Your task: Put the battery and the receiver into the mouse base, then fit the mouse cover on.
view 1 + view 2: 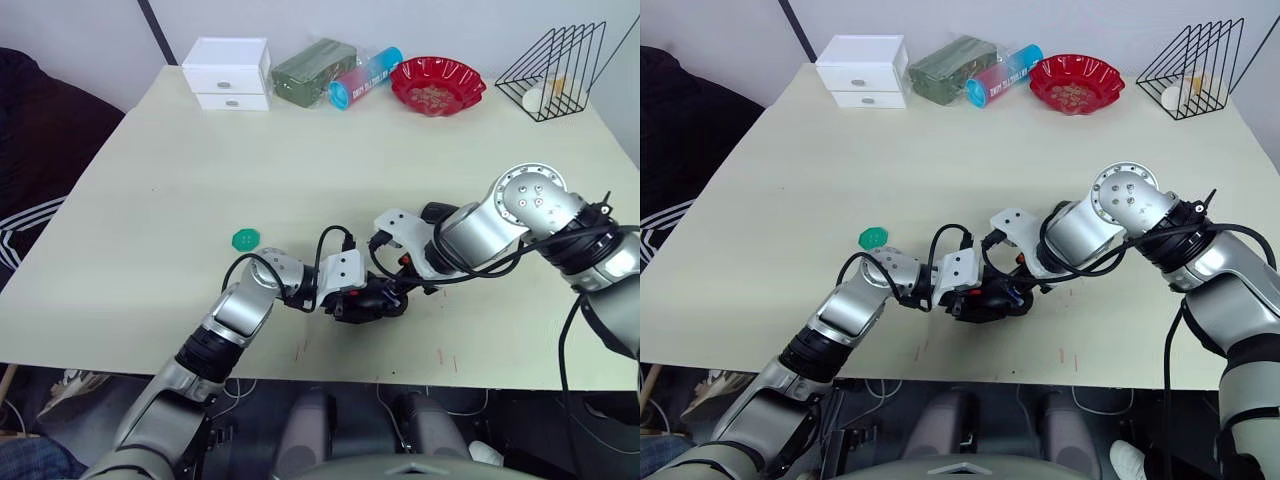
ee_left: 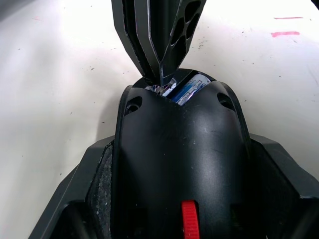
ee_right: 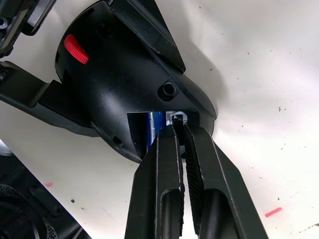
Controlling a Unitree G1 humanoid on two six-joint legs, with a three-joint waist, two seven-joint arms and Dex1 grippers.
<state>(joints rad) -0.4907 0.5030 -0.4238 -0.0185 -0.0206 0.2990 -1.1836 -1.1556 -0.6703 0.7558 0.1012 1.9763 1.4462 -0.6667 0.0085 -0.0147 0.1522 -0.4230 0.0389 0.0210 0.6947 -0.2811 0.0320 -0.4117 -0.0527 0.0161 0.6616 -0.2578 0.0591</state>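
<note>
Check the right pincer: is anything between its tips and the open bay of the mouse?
Nothing visible. The right pincer has its closed tips already at the open bay of the mouse base, where a blue battery shows. The left pincer grips the mouse from the other end, clear of the bay.

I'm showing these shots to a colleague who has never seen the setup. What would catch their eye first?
Most striking is the two grippers meeting at the table's near edge: the left gripper clamps the black mouse base, red scroll wheel showing, while the right gripper, fingers pressed together, pokes into its open compartment, where something blue sits. Next, the red bowl and black wire rack at the far edge, and a small green cap left of the arms.
</note>
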